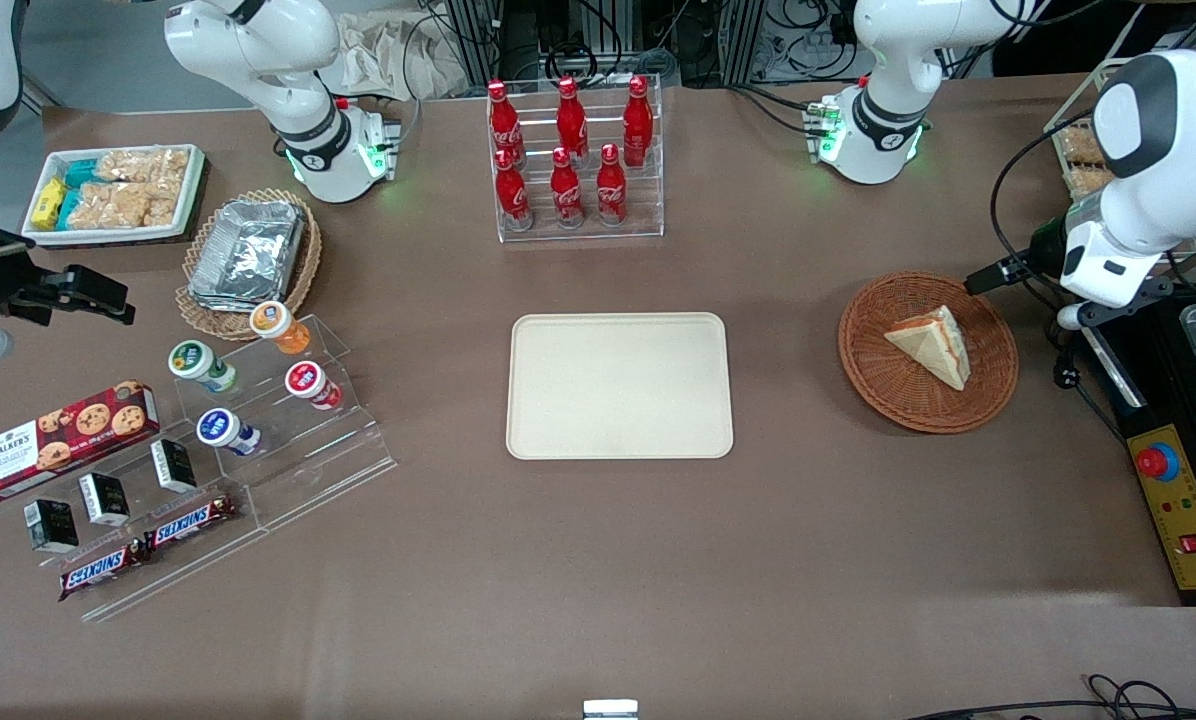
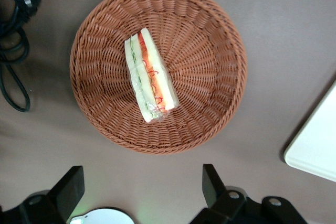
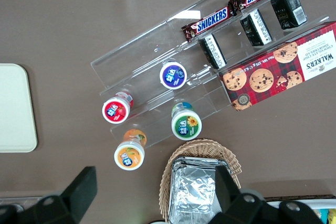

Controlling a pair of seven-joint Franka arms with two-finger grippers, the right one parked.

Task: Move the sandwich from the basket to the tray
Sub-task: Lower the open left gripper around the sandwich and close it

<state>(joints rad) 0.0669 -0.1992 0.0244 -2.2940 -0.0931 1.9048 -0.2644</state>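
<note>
at the right middle of the front view: a round, shallow, reddish-brown woven wicker basket (image 1: 928,352) sits on the brown table (image 1: 598,560), toward the working arm's end.
sandwich: a small triangular wedge of pale white bread (image 1: 933,347) with an orange-red and green filling lies in the basket, near its middle; the wrist view shows its cut edge facing up (image 2: 149,75), so the layers read as stripes.
tray: a flat cream-beige rectangular plastic tray (image 1: 619,386) with rounded corners lies at frame centre, well apart from the basket, bare and ready to receive.
gripper: the left arm's two-finger gripper (image 2: 142,187) hangs high above the basket, roughly over the sandwich; in the front view it sticks out from under the white wrist.
fingers: the two dark fingers (image 2: 71,184) stand wide apart, holding nothing, a spread that looks enough to straddle the wedge.
judgement: this looks like the approach stage; the wedge is untouched.
next move: likely centre over the wedge, turn the wrist to close across the bread faces, then descend.
risk: soft bread may squash or slip.
</note>
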